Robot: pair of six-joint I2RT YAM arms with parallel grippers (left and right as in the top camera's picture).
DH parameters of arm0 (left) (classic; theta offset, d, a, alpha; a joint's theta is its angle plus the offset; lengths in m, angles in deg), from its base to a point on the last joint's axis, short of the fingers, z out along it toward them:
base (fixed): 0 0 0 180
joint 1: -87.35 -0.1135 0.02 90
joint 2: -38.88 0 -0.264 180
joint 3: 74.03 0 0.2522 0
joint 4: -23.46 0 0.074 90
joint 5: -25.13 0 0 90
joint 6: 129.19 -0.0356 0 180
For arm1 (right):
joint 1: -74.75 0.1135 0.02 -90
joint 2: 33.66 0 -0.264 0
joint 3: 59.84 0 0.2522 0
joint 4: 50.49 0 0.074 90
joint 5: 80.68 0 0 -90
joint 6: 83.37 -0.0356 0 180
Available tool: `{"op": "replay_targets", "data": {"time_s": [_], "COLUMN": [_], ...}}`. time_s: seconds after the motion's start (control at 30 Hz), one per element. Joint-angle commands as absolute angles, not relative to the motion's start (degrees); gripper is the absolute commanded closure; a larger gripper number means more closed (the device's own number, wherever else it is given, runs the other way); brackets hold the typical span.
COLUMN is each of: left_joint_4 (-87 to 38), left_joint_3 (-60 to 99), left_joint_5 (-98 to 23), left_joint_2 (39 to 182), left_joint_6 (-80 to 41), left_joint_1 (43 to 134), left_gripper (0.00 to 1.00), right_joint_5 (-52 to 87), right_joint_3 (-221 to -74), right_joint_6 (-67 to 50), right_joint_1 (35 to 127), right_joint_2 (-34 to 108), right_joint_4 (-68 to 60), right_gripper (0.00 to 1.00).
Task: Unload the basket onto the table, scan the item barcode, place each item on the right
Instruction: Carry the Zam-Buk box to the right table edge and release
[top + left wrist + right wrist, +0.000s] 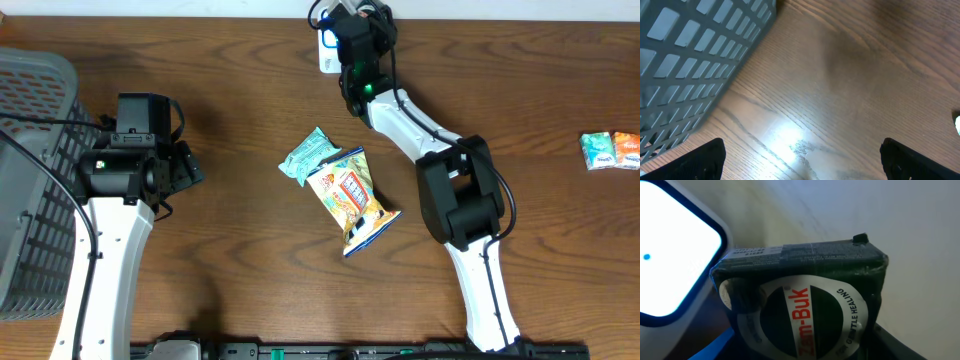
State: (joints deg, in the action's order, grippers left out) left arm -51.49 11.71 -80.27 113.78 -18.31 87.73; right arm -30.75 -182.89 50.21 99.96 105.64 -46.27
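Just beside the scanner (670, 255), the right gripper (352, 35) clamps the Zam-Buk box (805, 295). Below the scanner lie a snack bag (352, 198) and a teal packet (308, 155). Far left of it, the left gripper (802, 160) gapes wide beside the basket (690, 60).

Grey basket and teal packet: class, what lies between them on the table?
Overhead view: only the open left tool stands between grey basket and teal packet; otherwise bare table.

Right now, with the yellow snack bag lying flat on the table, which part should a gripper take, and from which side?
Probably from above, jaws across the narrow width of the yellow snack bag near its lower-right end. It lies flat and slanted, and the teal packet sits close at its upper-left end, so the lower end is freer.
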Motion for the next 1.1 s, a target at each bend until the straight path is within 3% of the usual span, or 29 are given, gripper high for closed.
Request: {"op": "replay_targets", "data": {"time_s": [0.0,0.1,0.43,0.57,0.67,0.77,0.9,1.07], "left_joint_4": [-51.7,-51.7,-51.7,-51.7,-51.7,-51.7,-51.7,-51.7], "left_joint_3": [11.8,11.8,11.8,11.8,11.8,11.8,11.8,11.8], "left_joint_5": [-81.4,-81.5,-81.4,-81.4,-81.4,-81.4,-81.5,-81.4], "left_joint_2": [113.8,113.8,113.8,113.8,113.8,113.8,113.8,113.8], "left_joint_6": [-18.8,-18.8,-18.8,-18.8,-18.8,-18.8,-18.8,-18.8], "left_joint_1": [87.5,87.5,87.5,87.5,87.5,87.5,87.5,87.5], "left_gripper": [0.02,0.02,0.02,0.02,0.02,0.02,0.02,0.02], "right_joint_5": [-34.1,-34.1,-39.9,-40.0,-40.3,-40.0,-35.8,-16.0], "right_joint_3": [-183.5,-183.5,-183.5,-183.5,-183.5,-183.5,-183.5,-183.5], "right_joint_6": [47.2,42.5,8.5,2.1,-0.5,-5.7,-6.6,-6.4], "right_joint_1": [97.2,95.0,81.7,75.4,71.2,68.0,66.8,68.9], "right_joint_2": [103.7,101.6,99.3,99.3,99.3,99.3,99.3,99.3], "right_joint_4": [-43.0,-37.1,-5.6,3.1,8.2,13.1,17.0,21.7], "right_gripper": [0.51,0.51,0.52,0.5,0.27,0.23,0.09,0.03]}}
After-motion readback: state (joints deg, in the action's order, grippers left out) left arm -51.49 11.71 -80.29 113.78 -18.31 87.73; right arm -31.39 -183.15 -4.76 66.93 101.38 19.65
